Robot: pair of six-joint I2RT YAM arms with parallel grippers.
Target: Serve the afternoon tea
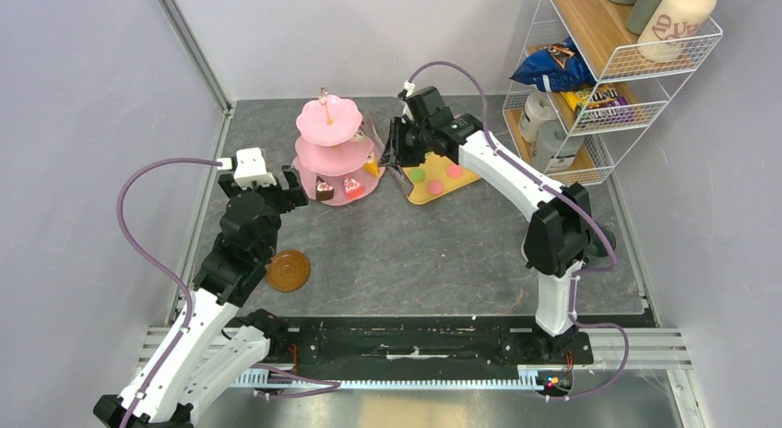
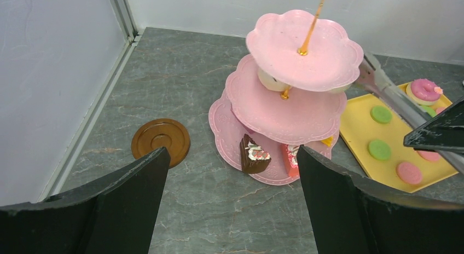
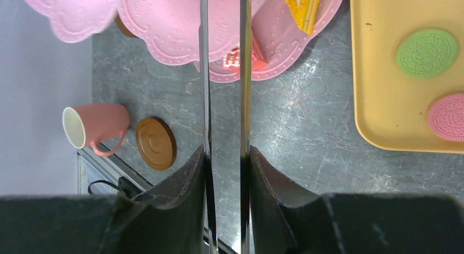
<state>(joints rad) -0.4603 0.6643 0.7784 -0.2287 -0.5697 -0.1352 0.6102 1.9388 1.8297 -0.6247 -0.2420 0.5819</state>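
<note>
The tiered stand [image 1: 343, 124] sits left of the tray [image 2: 358, 128], with a saucer [image 1: 288, 270] before it, further left.

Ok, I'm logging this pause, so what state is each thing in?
left claw: open, empty.
right claw: shut on tongs.
tongs: gripped, arms slightly apart.
pink stand: upright, top tier bare.
yellow tray: flat, macarons on it.
brown saucer: flat, bare.

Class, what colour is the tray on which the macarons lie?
The tray is yellow; it shows best in the left wrist view.
</note>
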